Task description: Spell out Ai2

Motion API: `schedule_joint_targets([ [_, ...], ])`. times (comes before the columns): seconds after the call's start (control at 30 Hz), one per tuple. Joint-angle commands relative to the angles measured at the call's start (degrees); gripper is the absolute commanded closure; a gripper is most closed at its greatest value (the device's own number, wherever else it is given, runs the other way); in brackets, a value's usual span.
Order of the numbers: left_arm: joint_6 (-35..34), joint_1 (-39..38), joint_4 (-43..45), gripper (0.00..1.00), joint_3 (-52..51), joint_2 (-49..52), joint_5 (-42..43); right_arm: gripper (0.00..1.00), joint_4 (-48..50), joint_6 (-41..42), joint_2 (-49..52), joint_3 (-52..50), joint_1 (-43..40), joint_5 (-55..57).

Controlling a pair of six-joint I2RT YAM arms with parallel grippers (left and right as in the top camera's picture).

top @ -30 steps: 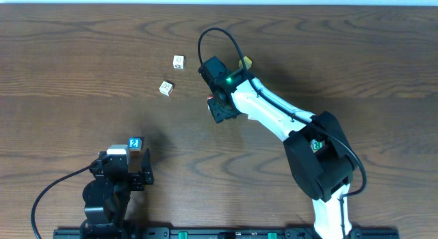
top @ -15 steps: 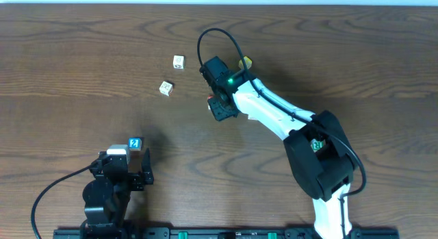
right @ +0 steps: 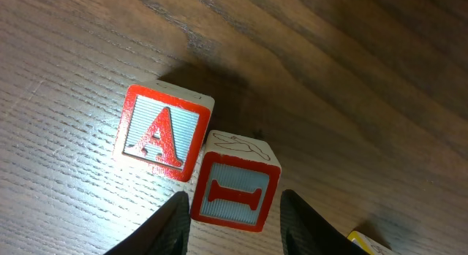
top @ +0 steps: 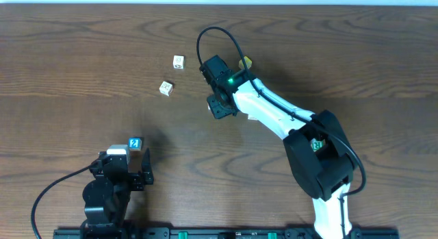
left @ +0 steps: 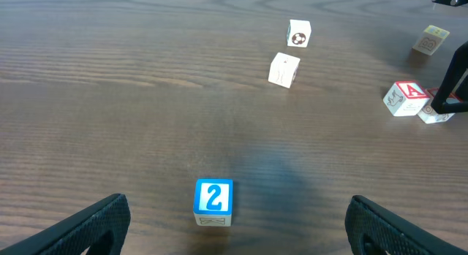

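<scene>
In the right wrist view, the right gripper (right: 234, 224) had its fingers (right: 170, 229) standing one to each side of the I block (right: 238, 193), close against its edges. Whether they pressed it or merely flanked it could not be told. The I block sat on the table (right: 380, 80) with its red letter up, its upper left corner touching the lower right corner of the A block (right: 162, 132), which lay a little higher in the picture and slightly turned. A corner of a yellow block (right: 365, 244) showed at the bottom edge. From overhead the right arm covered both letters, and only a pale sliver showed at the gripper's left side. The left wrist view gave them from afar: the A block (left: 404, 98) plain, the I block (left: 436, 115) half behind a dark finger. The left gripper (left: 238, 218) held its fingers spread wide with nothing between them. The 2 block (left: 213, 199) stood just ahead of them on the wood, well apart from the letters. Two cream blocks (left: 284, 69) lay farther out, near each other, and the yellow block (left: 431, 39) beyond the right arm.
</scene>
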Motion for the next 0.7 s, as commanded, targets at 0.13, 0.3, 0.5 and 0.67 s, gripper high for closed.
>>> schedule_joint_targets([
  [0.13, -0.2, 0.1, 0.1, 0.05, -1.0, -0.3, 0.0, 0.67, 0.1, -0.7, 1.0, -0.4, -0.6, 0.6],
  [0.3, -0.2, 0.1, 0.1, 0.05, -1.0, -0.3, 0.0, 0.71, -0.1, -1.3, 1.1, -0.4, -0.6, 0.6],
  [0.5, -0.2, 0.1, 0.1, 0.05, -1.0, -0.3, 0.0, 0.73, -0.7, -8.5, 1.1, -0.4, -0.7, 2.3],
  [0.67, -0.2, 0.1, 0.1, 0.05, -1.0, -0.3, 0.0, 0.75, -0.6, -12.4, 1.1, -0.4, -1.4, 3.8],
])
